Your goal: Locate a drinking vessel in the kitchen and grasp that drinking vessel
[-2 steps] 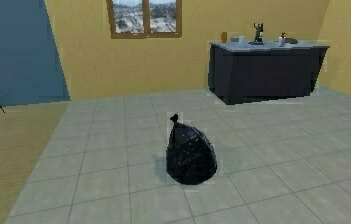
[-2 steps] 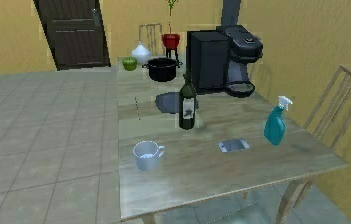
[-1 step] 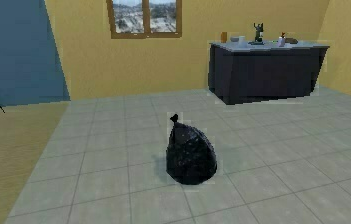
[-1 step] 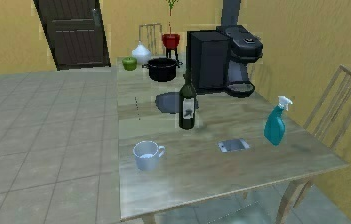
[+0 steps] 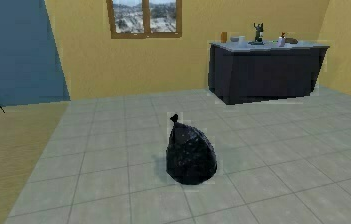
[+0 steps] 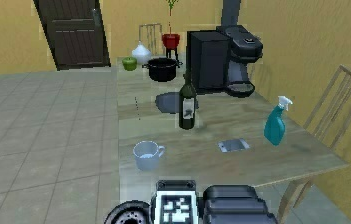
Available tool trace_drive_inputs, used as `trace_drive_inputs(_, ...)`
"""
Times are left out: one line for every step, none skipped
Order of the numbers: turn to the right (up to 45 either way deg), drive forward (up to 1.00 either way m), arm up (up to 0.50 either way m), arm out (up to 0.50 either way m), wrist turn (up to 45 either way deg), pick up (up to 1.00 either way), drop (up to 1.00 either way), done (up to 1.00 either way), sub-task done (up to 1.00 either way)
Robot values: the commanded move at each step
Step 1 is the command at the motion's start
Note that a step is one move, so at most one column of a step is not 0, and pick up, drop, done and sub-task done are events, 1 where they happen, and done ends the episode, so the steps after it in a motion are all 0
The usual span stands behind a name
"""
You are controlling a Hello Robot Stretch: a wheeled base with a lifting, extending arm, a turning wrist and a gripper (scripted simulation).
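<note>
mug (image 6: 148, 153): pale, handled, upright near the edge of the wooden table (image 6: 215, 168), just beyond the jaws.
gripper (image 6: 133, 212): dark body at the arm side view's bottom edge; far end not made out, so cannot tell jaw width or whether anything is held.
step: vessel located; approach for the grasp judged in hand.
next move: probably reach and height lined up on the mug's body.
beyond the mug: wine bottle (image 6: 188, 103), then black pot (image 6: 163, 69), coffee machine (image 6: 223, 60); spray bottle (image 6: 276, 122) well aside.
forward view: black rubbish bag (image 5: 191, 152) on tiles, dark counter (image 5: 268, 72), window (image 5: 144, 17).
arm side view: table and mug.
</note>
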Motion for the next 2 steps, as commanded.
trace_drive_inputs(0.0,0.00,0.00,0.30,0.0,0.00,0.00,0.00,0.00)
trace_drive_inputs(0.0,0.00,0.00,0.00,45.0,0.00,0.00,0.00,0.00)
